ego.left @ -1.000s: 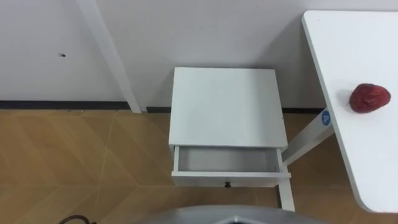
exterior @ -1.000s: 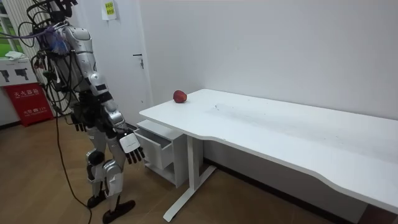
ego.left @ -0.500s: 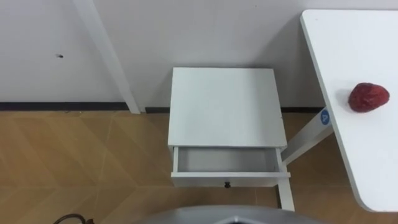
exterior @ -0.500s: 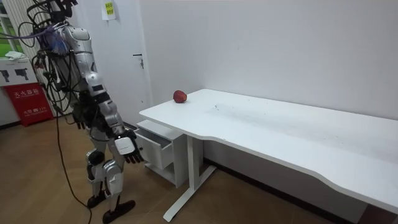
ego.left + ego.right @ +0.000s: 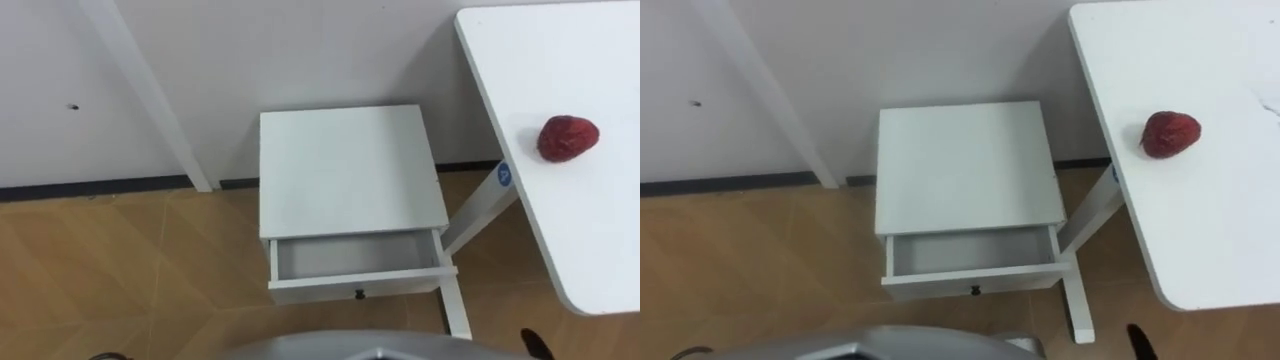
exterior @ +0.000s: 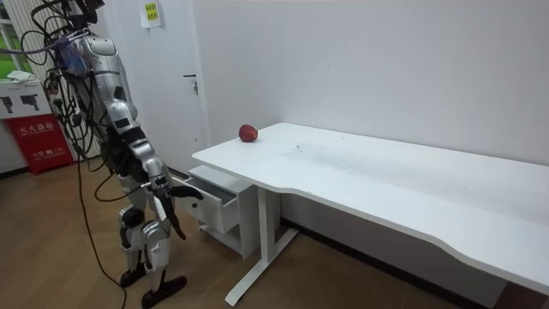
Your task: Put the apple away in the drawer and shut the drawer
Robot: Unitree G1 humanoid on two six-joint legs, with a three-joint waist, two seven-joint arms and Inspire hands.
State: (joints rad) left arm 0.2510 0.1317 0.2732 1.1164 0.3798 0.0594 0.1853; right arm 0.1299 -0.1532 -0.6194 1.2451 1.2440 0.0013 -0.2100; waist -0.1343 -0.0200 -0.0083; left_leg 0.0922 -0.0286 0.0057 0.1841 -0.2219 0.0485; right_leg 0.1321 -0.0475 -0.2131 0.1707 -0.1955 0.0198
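Apple [image 5: 568, 138] first: the red fruit lies on the white table [image 5: 560, 235], to the right of the cabinet [image 5: 345, 170] and well apart from it. It is near the table's back end by the wall [image 5: 300, 50], with nothing touching it. In the room view we see it at the far corner of the tabletop, above and beyond the cabinet.

The cabinet is a small white one standing against the wall on the wooden floor [image 5: 130, 260]. Its right side is just beside the table leg [image 5: 470, 225]. Its drawer [image 5: 355, 257] stands pulled out towards us, the pale inside showing, with a small dark knob [image 5: 359, 294] on the front panel.

The robot stands on the floor in front of the cabinet, facing it. Its right hand [image 6: 174, 196] is held out before the open drawer, near it but apart. The fingers are loosely spread and hold nothing. In the eye views a dark fingertip [image 5: 536, 346] comes in at the lower edge, to the right of the cabinet and below the table's near end.

The left hand [image 6: 111, 167] hangs on the far side of the body, away from the cabinet; how it is held we cannot tell.
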